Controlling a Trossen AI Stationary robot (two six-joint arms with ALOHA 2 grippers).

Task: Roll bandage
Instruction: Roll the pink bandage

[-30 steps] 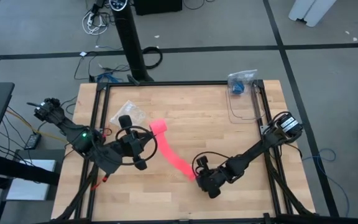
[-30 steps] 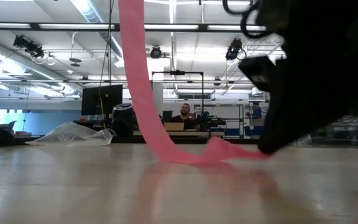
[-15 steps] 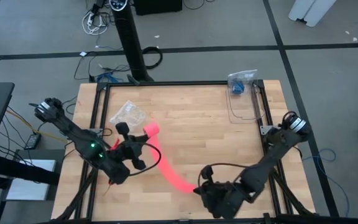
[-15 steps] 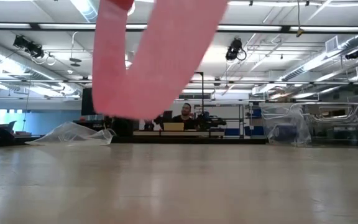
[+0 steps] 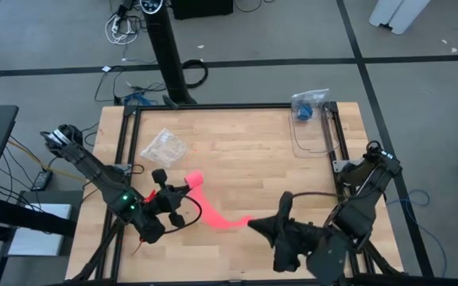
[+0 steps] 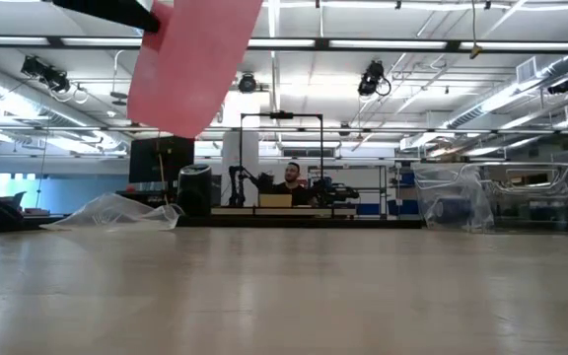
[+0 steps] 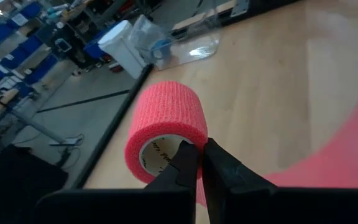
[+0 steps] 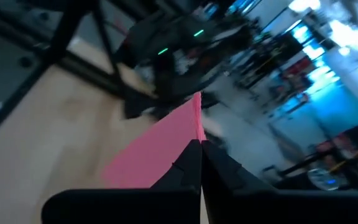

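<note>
A: Starting at the fingers, what is the left gripper point(image 7: 199, 163) doing?

B: Its two dark fingers point(image 7: 182, 168) are pressing together on the edge of the bandage point(image 7: 167, 129), pinching the wall of the pink-red roll. The roll's pale inner core is facing the wrist camera, with some print on it too small to read.

A: And the right gripper point(image 8: 199, 155)?

B: Its fingers are pinching shut on the other end of the same strip, where the fabric is tapering to a point between the tips. From there the band is stretching away towards the left arm.

A: Where is all this sitting over the table?

B: In the high view the left gripper point(image 5: 168, 205) is hanging over the front left part of the wooden table point(image 5: 245, 143), with the roll showing pink just beside it. The bandage point(image 5: 213, 213) is running from there in a shallow curve rightward to the right gripper point(image 5: 254, 226), which is hovering near the front edge, right of centre.

A: Is the strip touching the wood?

B: In the low view the bandage point(image 6: 193, 64) is hanging well above the tabletop as a broad pink band, not touching it.

A: Anything else on the table?

B: A crinkled clear plastic bag point(image 5: 163, 144) is lying at the left, behind the left gripper, and a transparent container point(image 5: 308, 123) is sitting at the back right corner. A person point(image 6: 290, 181) is sitting in the room beyond.
</note>
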